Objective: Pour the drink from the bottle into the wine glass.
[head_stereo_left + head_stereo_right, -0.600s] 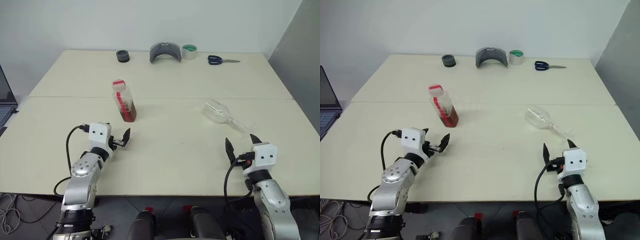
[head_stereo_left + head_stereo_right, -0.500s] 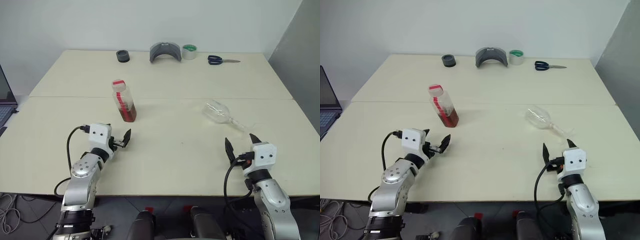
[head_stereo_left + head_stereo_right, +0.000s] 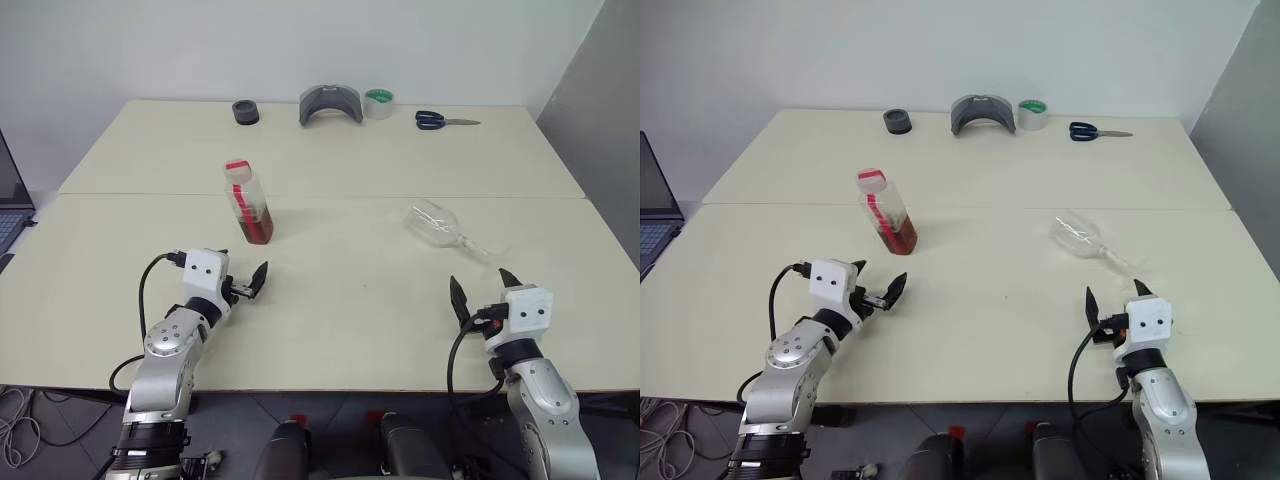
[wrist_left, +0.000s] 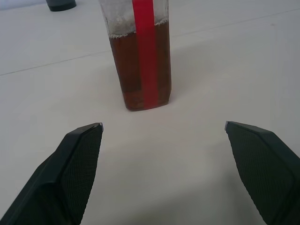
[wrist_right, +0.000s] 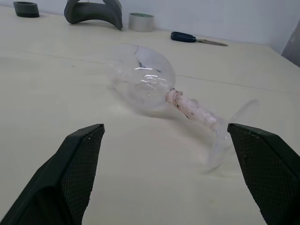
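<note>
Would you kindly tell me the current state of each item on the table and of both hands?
bottle: upright, capped, partly full of drink.
wine glass: lying on its side, empty.
left hand: open, holding nothing, just short of the bottle.
right hand: open, holding nothing, near the glass's foot.
scissors: closed, lying flat.
tape roll: lying flat.

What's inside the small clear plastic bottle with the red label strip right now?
The small clear plastic bottle stands upright, capped, holding reddish-brown translucent liquid filling roughly its lower half, with pale residue on the wall above. The red label strip covers a vertical band of the contents.
</note>
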`<action>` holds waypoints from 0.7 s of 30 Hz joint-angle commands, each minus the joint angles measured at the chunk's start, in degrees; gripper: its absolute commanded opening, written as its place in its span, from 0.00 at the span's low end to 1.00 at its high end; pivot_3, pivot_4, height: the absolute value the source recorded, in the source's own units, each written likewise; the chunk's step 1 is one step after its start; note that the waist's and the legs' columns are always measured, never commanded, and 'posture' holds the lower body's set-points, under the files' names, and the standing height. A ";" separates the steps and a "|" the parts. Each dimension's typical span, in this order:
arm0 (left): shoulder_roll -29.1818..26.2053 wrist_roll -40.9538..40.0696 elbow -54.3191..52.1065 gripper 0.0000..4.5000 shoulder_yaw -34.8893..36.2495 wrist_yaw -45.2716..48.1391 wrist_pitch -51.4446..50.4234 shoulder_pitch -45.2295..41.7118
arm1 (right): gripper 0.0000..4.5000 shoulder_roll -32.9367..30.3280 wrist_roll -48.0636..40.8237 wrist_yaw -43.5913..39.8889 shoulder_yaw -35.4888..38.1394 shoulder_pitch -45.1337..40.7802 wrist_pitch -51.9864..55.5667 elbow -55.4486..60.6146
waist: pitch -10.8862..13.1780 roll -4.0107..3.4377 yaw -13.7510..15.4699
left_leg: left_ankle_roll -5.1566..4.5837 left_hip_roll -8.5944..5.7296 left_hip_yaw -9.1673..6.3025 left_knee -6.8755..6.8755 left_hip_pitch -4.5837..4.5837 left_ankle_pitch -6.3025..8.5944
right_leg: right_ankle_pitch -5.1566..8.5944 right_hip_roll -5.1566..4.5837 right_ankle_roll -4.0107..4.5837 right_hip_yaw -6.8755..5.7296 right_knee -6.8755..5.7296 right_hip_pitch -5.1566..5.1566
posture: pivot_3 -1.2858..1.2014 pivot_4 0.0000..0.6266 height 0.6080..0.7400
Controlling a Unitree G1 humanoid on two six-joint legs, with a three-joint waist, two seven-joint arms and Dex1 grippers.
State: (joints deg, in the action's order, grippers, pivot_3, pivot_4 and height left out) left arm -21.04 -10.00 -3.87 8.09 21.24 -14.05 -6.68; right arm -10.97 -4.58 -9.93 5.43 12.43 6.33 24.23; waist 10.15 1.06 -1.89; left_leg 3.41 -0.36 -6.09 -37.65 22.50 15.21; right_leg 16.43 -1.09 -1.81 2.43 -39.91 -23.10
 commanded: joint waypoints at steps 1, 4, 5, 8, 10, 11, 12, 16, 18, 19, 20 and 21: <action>-0.26 0.41 -0.97 1.00 -0.10 0.28 2.04 -0.16 | 1.00 -0.03 -0.97 -0.95 -0.55 0.15 0.49 1.06 | 0.00 0.00 0.00 | 0.00 0.00 0.00 0.00 0.00 0.00 | 0.00 0.00 0.00 0.00 0.00 0.00 | 0.52 0.24 1.00; -0.24 0.58 -0.58 1.00 -0.28 0.50 2.60 -0.18 | 1.00 0.03 -1.13 -1.27 -0.74 -0.02 0.51 1.20 | 0.00 0.00 0.00 | 0.00 0.01 0.00 0.00 -0.01 0.00 | 0.00 0.00 0.00 0.00 0.00 0.00 | 0.52 0.24 1.00; -0.27 0.69 -0.60 1.00 -0.38 0.59 2.79 -0.14 | 1.00 0.03 -1.31 -1.38 -0.73 -0.08 0.50 1.34 | 0.00 0.00 0.00 | 0.00 0.01 0.00 0.00 0.00 0.00 | 0.00 0.00 0.00 0.00 0.00 0.00 | 0.52 0.24 1.00; -0.17 0.54 -0.47 1.00 -0.42 1.02 3.52 -0.13 | 1.00 -0.17 -1.85 -1.77 -0.68 -0.40 0.74 1.79 | 0.00 0.00 0.00 | 0.00 0.00 0.00 0.00 0.00 0.00 | 0.00 0.00 0.00 0.00 0.00 0.00 | 0.52 0.24 1.00; -0.83 1.61 -0.21 1.00 -1.41 1.74 4.66 0.29 | 1.00 -1.09 -1.38 -2.38 -0.86 -0.57 0.64 2.13 | 0.00 0.00 0.00 | 0.00 0.00 0.00 0.00 0.00 0.00 | 0.00 0.00 0.00 0.00 0.00 0.00 | 0.52 0.24 1.00; -0.69 1.57 0.01 1.00 -1.30 1.59 4.85 0.42 | 1.00 -1.75 -0.91 -2.79 -1.12 -0.58 0.74 2.30 | 0.00 0.00 0.00 | 0.00 0.00 0.00 0.00 0.00 0.00 | 0.00 0.00 0.00 -0.01 0.00 0.00 | 0.52 0.24 1.00; -0.48 1.33 0.28 1.00 -1.00 1.44 5.00 0.47 | 1.00 -2.30 -0.75 -3.33 -1.43 -0.56 0.86 2.43 | 0.00 0.00 0.00 | 0.00 0.00 0.00 0.00 0.00 0.00 | 0.00 0.00 0.00 0.00 0.00 0.00 | 0.52 0.24 1.00; 0.07 -0.33 1.12 1.00 0.77 1.63 6.41 0.53 | 1.00 -5.08 -2.13 -7.38 -3.62 -1.27 1.88 4.10 | 0.00 0.00 -0.05 | 0.00 0.02 0.00 0.00 -0.01 0.00 | 0.00 0.01 0.00 -0.01 0.00 0.00 | 0.52 0.24 1.00; -0.12 -0.32 1.38 1.00 1.44 1.09 6.53 0.24 | 1.00 -7.16 -4.28 -10.81 -5.00 -2.82 4.09 6.19 | 0.00 0.00 -0.09 | 0.00 0.01 -0.01 0.00 -0.01 0.00 | 0.00 0.02 0.00 -0.01 0.00 0.00 | 0.52 0.24 1.00; -0.10 -0.32 1.73 1.00 1.80 0.57 6.15 -0.18 | 1.00 -8.37 -6.33 -12.70 -5.47 -4.31 6.85 7.45 | 0.01 0.00 -0.14 | 0.00 0.01 0.03 0.00 -0.01 0.00 | 0.00 0.01 0.00 0.01 0.00 0.00 | 0.52 0.24 1.00; -0.07 -0.42 2.16 1.00 2.26 0.00 5.33 -0.78 | 1.00 -9.89 -9.59 -15.23 -5.81 -6.14 10.21 8.84 | 0.01 0.01 -0.14 | 0.00 0.01 0.04 0.00 -0.01 0.00 | 0.00 0.01 0.00 0.02 0.00 0.00 | 0.52 0.24 1.00; -0.12 -0.78 2.40 1.00 2.59 -0.04 4.76 -1.39 | 1.00 -10.95 -12.59 -16.94 -5.64 -8.23 12.98 9.83 | 0.01 0.01 -0.13 | 0.00 0.01 0.00 0.00 -0.01 0.00 | 0.00 0.01 0.00 -0.01 0.00 0.00 | 0.52 0.24 1.00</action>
State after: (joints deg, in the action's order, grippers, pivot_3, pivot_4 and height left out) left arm -21.00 -9.47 -1.30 9.04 21.83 -9.47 -6.80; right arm -20.81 -12.38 -23.79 -0.42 6.56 15.88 29.71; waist 10.16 1.08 -2.02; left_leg 3.41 -0.35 -6.10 -37.65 22.49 15.21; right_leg 16.43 -1.08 -1.81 2.41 -39.91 -23.10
